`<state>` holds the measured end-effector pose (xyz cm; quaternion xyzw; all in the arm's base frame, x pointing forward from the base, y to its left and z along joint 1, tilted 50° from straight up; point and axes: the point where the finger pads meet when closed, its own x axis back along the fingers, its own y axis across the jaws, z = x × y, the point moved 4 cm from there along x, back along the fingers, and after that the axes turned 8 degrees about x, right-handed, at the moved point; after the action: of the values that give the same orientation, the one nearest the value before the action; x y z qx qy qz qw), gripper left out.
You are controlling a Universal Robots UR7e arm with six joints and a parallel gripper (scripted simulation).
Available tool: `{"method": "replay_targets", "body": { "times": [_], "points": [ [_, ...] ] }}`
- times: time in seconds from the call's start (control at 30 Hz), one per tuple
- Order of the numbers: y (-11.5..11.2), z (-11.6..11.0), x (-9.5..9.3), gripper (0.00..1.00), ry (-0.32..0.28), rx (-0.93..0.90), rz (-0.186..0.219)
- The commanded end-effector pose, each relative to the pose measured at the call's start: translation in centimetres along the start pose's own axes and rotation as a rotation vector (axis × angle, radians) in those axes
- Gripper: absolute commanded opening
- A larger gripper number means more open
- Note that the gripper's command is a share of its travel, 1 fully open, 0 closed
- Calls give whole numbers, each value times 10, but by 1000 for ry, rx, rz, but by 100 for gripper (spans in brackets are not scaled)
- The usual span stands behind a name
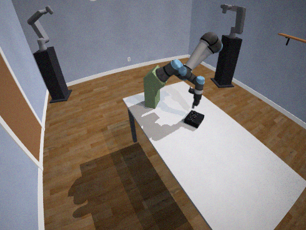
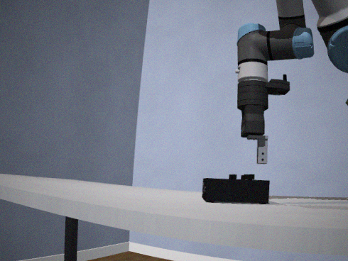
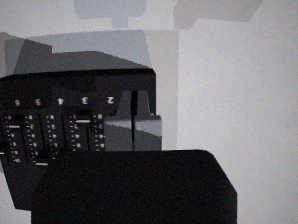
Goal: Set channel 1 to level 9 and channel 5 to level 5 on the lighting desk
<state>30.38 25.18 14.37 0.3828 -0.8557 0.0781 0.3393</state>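
White tabletop [image 1: 225,162] fills the lower right of the top view, and we find the black lighting desk [image 1: 194,119] sitting on it toward the upper middle of the frame, near the table's far end and roughly midway across its width. From the exterior view the desk [image 2: 236,191] rests flat on the surface, with fader caps [image 2: 247,176] poking up from its top at the centre and right.

We see the gripper [image 2: 262,161] hanging straight down above the right part of the desk, its pale fingers pressed fully together with nothing between them. Clear air shows between the fingertips and the caps below, so there is no contact.

Through the wrist view, the closed fingers read as two grey blocks side by side with a thin dark line between them, standing in front of the right edge of the desk [image 3: 80,106]. Rows of fader scales [image 3: 53,137] run across the left of that frame; the channel numbers 6 to 2 can be read, and the fingers stand just past the 2.

For room, a wide stretch of table [image 2: 106,202] opens to the left of the desk in the exterior view and to the lower right in the top view. Behind the desk in the top view stands the green pedestal [image 1: 152,87] carrying the arm [image 1: 200,51], near the table's far corner. Two dark pedestals [image 1: 51,73] with grey arms stand well apart on the wooden floor [image 1: 93,125].
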Motion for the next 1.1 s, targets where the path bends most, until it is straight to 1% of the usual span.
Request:
{"method": "replay_targets", "body": {
  "times": [0.0, 0.67, 1.07],
  "points": [
    [1, -1, -4, 0, -1, 2, 1],
    [1, -1, -17, 0, -1, 2, 1],
    [1, -1, -19, 0, -1, 2, 1]
  ]
}}
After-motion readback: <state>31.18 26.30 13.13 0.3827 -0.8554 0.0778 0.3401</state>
